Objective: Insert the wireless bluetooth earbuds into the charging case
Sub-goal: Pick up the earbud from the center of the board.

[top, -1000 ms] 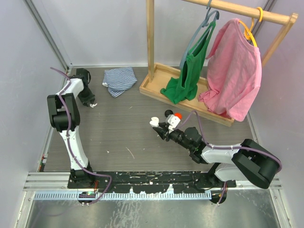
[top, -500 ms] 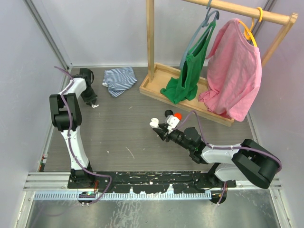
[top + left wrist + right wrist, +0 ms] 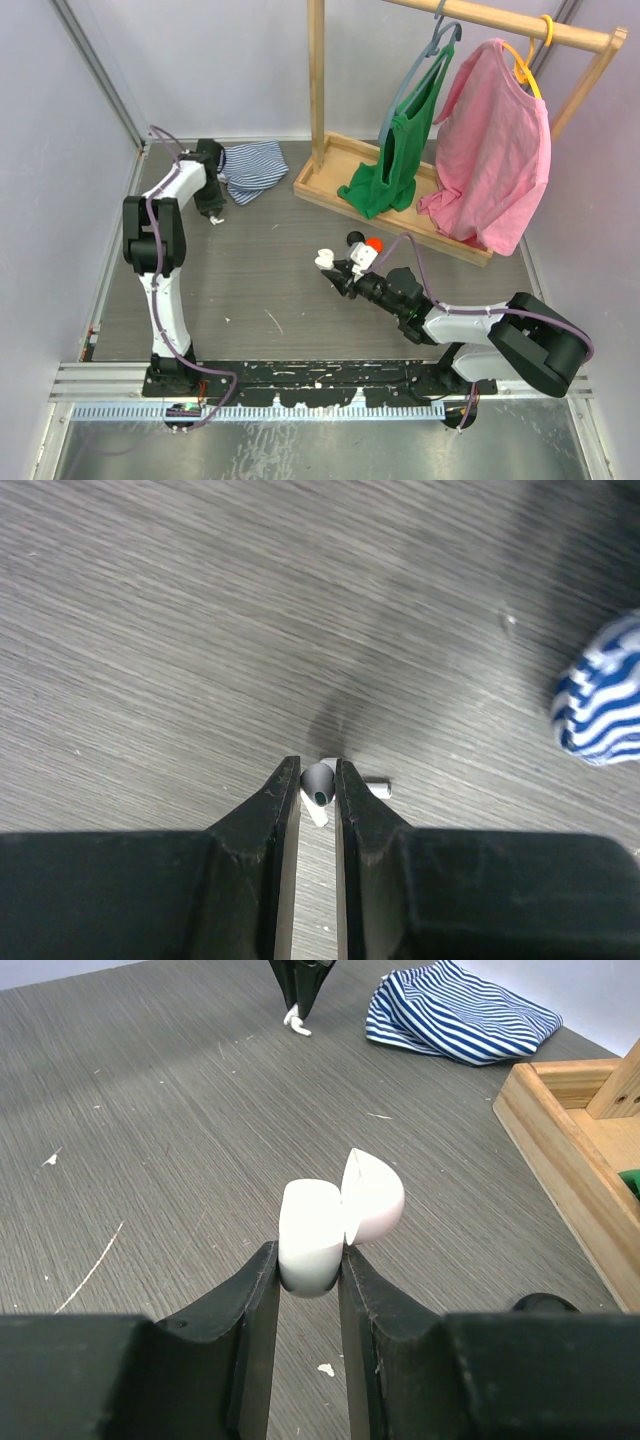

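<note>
White earbud (image 3: 318, 779) now pinched by left pincer (image 3: 318, 766), carried nearer striped cloth (image 3: 600, 705).

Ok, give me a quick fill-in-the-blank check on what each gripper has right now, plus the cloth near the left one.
1. The left gripper is shut on a small white ____ with a grey tip.
2. The charging case held in the right gripper has its lid ____.
3. Just beyond the left gripper lies a blue-and-white ____ cloth.

Missing words: earbud; open; striped.
</note>
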